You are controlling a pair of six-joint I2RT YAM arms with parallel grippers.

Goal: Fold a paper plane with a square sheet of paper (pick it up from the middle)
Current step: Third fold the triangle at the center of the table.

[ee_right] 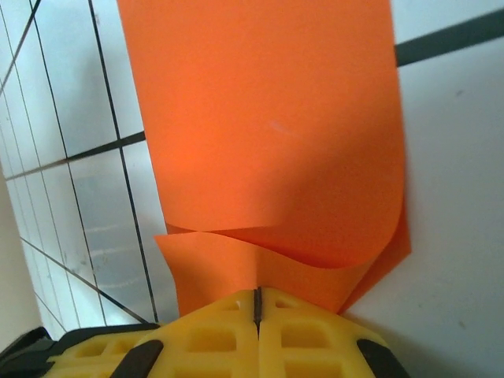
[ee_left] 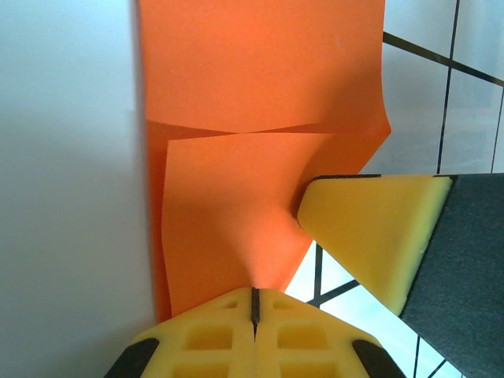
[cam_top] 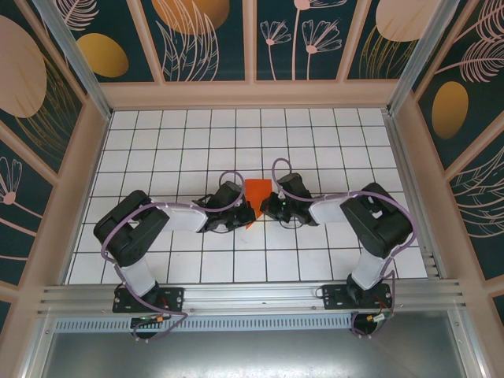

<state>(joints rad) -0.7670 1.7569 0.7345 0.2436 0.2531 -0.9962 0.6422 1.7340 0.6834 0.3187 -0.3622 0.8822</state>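
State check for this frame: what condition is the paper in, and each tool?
square sheet of paper: doubled over into two loose layers, bowed rather than flat, pinched at one edge by both tools.
left tool: shut, clamped on the paper.
right tool: shut, clamped on the paper.

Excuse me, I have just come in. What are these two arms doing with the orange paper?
Two robot arms are folding the square sheet of paper into a plane at the middle of the tiled table. The left gripper and the right gripper are both shut on its near edge, close together. The sheet is already doubled over, one layer curling above the other, but it is not yet a pointed dart. Whether it is lifted off the table, I cannot tell.
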